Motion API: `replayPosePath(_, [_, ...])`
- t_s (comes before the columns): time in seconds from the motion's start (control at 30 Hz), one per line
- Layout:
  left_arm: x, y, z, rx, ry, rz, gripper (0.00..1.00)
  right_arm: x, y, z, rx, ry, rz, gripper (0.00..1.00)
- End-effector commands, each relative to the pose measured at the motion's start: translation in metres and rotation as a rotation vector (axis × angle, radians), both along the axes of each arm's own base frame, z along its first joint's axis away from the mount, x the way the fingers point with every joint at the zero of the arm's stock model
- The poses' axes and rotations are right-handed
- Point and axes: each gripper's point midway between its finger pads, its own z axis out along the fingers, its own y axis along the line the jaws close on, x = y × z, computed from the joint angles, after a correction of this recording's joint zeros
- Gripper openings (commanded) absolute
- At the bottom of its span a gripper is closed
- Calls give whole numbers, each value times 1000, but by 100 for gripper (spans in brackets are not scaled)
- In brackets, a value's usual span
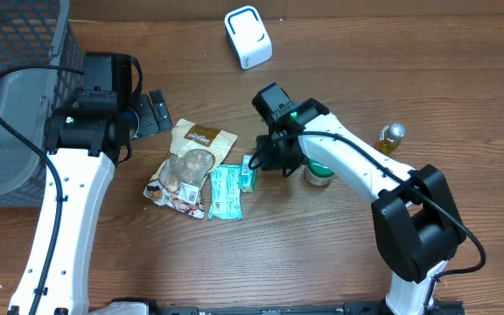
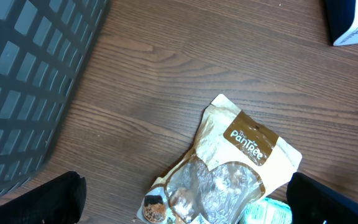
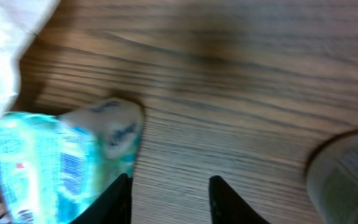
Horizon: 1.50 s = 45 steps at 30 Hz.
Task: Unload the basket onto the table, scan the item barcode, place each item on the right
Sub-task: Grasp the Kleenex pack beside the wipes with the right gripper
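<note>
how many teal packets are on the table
2. The first teal packet lies flat just right of the brown pouch; the second teal packet sits right of that, by the right pincer. Others may be hidden under the right arm.

overhead: top-down, far | wrists: close, downward | overhead+left share pouch

A small teal-and-white packet lies flat near the middle of the wooden counter, one end white with blue print, its print too blurred to read. The white barcode scanner, a rounded box, sits well apart near the far edge.
</note>
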Motion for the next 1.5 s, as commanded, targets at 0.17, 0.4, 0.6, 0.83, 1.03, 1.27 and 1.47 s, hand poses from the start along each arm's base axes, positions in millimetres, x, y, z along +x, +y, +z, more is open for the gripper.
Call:
replayPosePath(0.17, [2, 0, 6, -2, -17, -2, 100, 2, -54, -12, -188, -7, -112, 34])
replayPosePath(0.4, [2, 0, 6, -2, -17, -2, 100, -2, -110, -11, -307, 66, -231, 34])
replayPosePath(0.6, [2, 0, 6, -2, -17, -2, 100, -2, -140, -11, -325, 112, -305, 34])
replayPosePath(0.83, [2, 0, 6, -2, -17, -2, 100, -4, -161, -10, -344, 148, -354, 34])
replayPosePath(1.03, [2, 0, 6, -2, -17, -2, 100, -6, -151, -11, -298, 166, -350, 35])
replayPosePath(1.27, [2, 0, 6, -2, -17, -1, 100, -7, -93, -12, -66, 201, -295, 39])
replayPosePath(1.47, [2, 0, 6, -2, -17, -2, 100, -6, -37, -7, 80, 169, -197, 43])
